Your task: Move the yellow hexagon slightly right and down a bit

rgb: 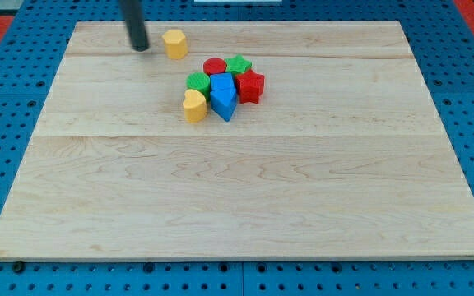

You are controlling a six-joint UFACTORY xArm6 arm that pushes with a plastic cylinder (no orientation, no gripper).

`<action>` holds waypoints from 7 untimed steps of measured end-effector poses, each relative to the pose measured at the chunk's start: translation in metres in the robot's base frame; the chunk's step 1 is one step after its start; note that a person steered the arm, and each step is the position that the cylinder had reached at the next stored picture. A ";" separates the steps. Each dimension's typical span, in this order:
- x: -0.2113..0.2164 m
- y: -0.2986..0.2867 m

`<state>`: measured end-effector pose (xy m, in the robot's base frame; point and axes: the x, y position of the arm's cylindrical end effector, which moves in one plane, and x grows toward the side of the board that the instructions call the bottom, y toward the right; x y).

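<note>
My tip (141,47) just left of yellow hexagon (174,43), small gap.

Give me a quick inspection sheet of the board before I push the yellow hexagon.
Surface: wooden board, flat, on a blue pegboard.
Job's things: yellow hexagon near the view's top, apart from the cluster.
Clutter: cluster of yellow heart, green block, red cylinder, green star, red star, blue blocks.
Gripper: none; my tip sits just left of the hexagon, small gap.
Cables: nothing seen.
Surroundings: red patches at the top corners.
</note>
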<state>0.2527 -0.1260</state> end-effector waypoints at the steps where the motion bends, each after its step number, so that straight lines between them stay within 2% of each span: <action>1: -0.021 0.033; 2: -0.029 0.044; 3: -0.028 0.097; 4: -0.016 0.165; 5: 0.017 0.209; 6: 0.030 0.245; 7: -0.008 0.229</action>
<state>0.2444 0.1027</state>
